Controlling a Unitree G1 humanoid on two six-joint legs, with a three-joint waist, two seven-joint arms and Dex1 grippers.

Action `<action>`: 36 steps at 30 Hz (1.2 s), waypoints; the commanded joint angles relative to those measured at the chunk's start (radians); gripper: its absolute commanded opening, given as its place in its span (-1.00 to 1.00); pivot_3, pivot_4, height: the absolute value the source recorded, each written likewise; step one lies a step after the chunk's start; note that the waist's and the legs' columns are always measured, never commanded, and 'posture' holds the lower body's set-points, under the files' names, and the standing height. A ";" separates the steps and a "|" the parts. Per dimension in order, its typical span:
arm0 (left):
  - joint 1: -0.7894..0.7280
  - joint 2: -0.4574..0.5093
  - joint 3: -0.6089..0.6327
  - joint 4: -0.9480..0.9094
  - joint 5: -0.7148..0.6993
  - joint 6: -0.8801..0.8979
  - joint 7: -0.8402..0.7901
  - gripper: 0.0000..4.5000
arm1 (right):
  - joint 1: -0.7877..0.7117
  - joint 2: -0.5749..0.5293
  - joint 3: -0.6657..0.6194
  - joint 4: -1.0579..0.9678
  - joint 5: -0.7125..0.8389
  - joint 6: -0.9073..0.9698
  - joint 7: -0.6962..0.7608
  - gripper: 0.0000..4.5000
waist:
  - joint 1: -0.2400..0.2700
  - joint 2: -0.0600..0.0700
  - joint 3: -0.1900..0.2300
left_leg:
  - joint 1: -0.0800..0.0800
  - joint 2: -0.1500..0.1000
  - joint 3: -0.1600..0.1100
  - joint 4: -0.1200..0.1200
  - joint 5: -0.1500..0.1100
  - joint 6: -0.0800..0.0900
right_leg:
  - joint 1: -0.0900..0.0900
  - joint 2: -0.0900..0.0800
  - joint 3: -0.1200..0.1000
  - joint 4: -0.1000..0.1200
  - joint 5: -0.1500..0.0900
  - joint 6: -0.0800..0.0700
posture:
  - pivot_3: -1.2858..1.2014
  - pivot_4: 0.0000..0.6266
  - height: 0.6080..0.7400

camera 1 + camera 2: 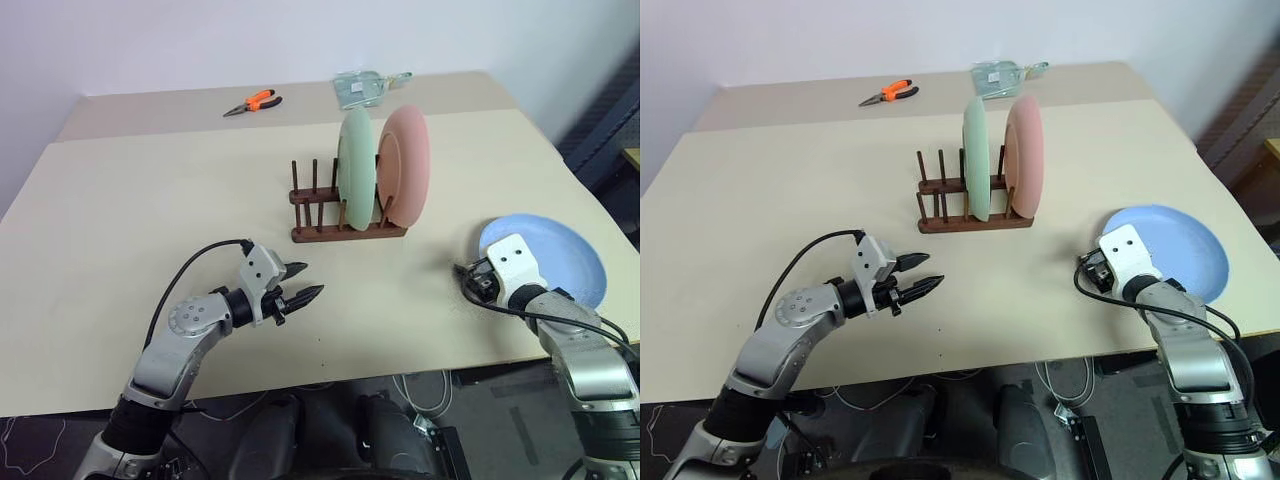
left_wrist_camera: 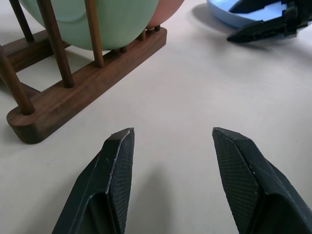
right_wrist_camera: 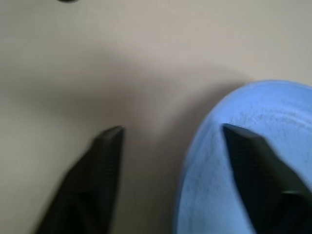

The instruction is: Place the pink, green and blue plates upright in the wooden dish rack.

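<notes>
Blue plate [image 1: 555, 255] flat on table [image 1: 150, 210], right of wooden dish rack [image 1: 340, 215] – green plate [image 1: 352, 168] and pink plate [image 1: 405, 165] upright in it. Right gripper [image 3: 170, 139] parted, straddling blue rim, nothing gripped. Left gripper [image 1: 303, 283] parted, empty – near rack.

Open right pincer [image 3: 168, 134] astride blue plate [image 3: 214, 195] rim

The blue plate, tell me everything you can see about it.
The blue plate is round, shallow and light blue, with a matte plastic look. It lies flat, face up, near the right edge of the table, apart from the dish rack where the green and pink plates stand. The right gripper is open and straddles its near rim, one finger over the plate, the other over the table.
</notes>
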 commanded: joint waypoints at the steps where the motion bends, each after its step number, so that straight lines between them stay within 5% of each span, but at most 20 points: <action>1: 0.013 0.004 0.013 -0.030 0.009 -0.027 -0.001 0.15 | -0.015 0.005 -0.025 0.024 -0.022 0.016 -0.029 -0.50 | -0.001 0.000 0.000 | 0.000 0.000 0.000 0.000 0.000 0.000 | 0.000 0.000 0.000 0.000 0.000 0.000 | 0.03 -0.52 1.00; 3: 0.018 0.006 0.013 -0.030 0.015 -0.031 -0.001 0.15 | -0.032 0.018 -0.034 0.019 -0.015 0.023 -0.038 -0.96 | -0.002 0.000 0.000 | 0.000 0.000 0.000 0.000 0.000 0.000 | 0.000 0.000 0.000 0.000 0.000 0.000 | 0.03 -0.52 1.00; 4: 0.018 0.006 0.013 -0.028 0.017 -0.033 0.000 0.15 | -0.042 0.019 -0.030 0.016 -0.022 0.021 -0.045 -0.99 | -0.003 0.000 0.000 | 0.000 0.000 0.000 0.000 0.000 0.000 | 0.000 0.000 0.000 0.000 0.000 0.000 | 0.03 -0.52 1.00; 10: 0.013 0.001 0.017 -0.021 0.027 -0.038 0.004 0.15 | -0.136 0.045 -0.055 -0.031 -0.031 -0.055 -0.089 -0.99 | -0.004 0.001 0.000 | 0.000 0.000 0.000 0.000 0.000 0.000 | -0.001 0.001 0.000 0.000 0.000 0.000 | 0.03 -0.52 1.00; 16: 0.002 -0.005 0.059 0.029 0.057 -0.095 0.045 0.15 | -0.391 0.112 -0.166 -0.181 0.181 -0.162 -0.056 -0.99 | -0.005 0.006 0.003 | 0.000 0.000 0.001 -0.001 0.000 0.000 | -0.001 0.001 0.000 0.001 0.002 0.003 | 0.03 -0.52 1.00; 26: -0.008 -0.010 0.202 0.203 0.157 -0.291 0.196 0.15 | -0.764 0.419 -0.120 -0.365 0.974 0.154 -0.168 -0.99 | -0.007 0.006 0.002 | 0.000 0.003 -0.001 -0.002 0.000 0.000 | -0.002 0.002 0.000 0.001 0.002 0.002 | 0.03 -0.52 1.00; 31: 0.029 -0.011 0.249 0.241 0.181 -0.350 0.248 0.15 | -0.785 0.667 -0.041 -0.243 1.147 0.146 -0.318 -0.99 | -0.013 0.006 0.002 | 0.000 0.003 -0.001 -0.003 0.000 0.000 | -0.004 0.002 0.000 0.003 0.003 0.002 | 0.03 -0.52 1.00; 36: 0.072 -0.015 0.260 0.207 0.181 -0.352 0.265 0.15 | -0.783 0.766 -0.019 -0.096 1.177 0.147 -0.403 -0.99 | -0.020 0.006 0.001 | 0.000 0.002 0.000 -0.002 0.000 0.000 | -0.005 0.001 0.001 0.008 0.003 0.002 | 0.03 -0.52 1.00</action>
